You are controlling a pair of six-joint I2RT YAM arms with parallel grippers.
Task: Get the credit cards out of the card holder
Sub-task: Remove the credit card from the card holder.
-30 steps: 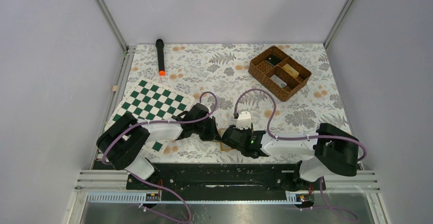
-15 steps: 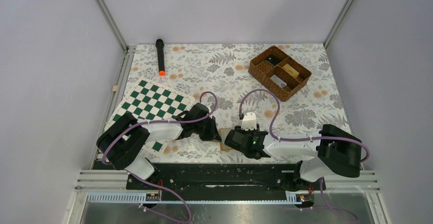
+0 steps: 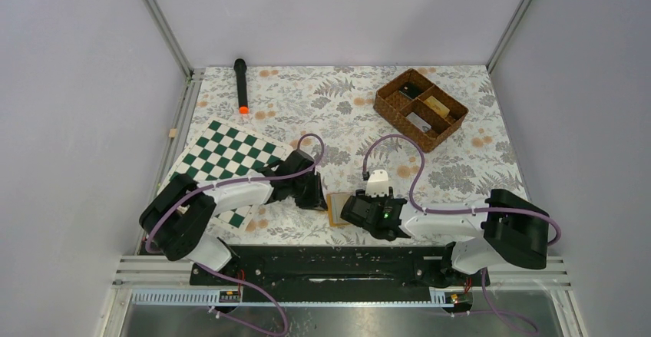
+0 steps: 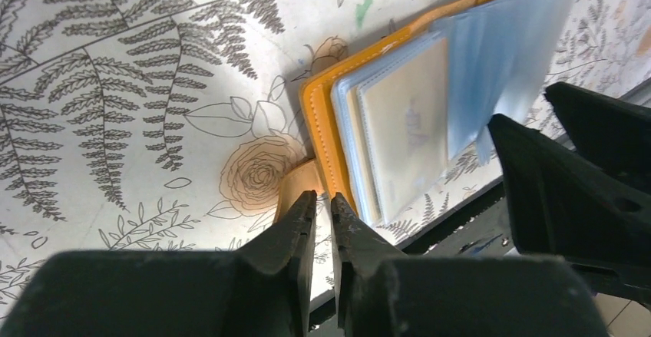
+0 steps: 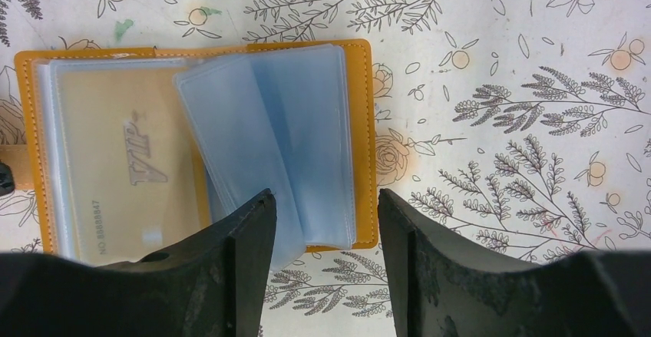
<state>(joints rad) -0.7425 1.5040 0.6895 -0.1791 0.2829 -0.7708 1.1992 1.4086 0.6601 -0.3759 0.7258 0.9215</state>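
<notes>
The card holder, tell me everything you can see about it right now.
The card holder is a small orange-tan, leather-looking wallet with pale stitching, lying open and flat on the floral tablecloth near the arm bases. Clear bluish plastic sleeves fan up from its middle. A beige card printed "VIP" sits in one sleeve. The left gripper is nearly shut at its small strap tab; the right gripper hovers open over the sleeves.

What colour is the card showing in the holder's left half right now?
Beige, with "VIP" printed on it. The card sits behind a clear sleeve in the card holder; the right wrist view shows it best.
</notes>
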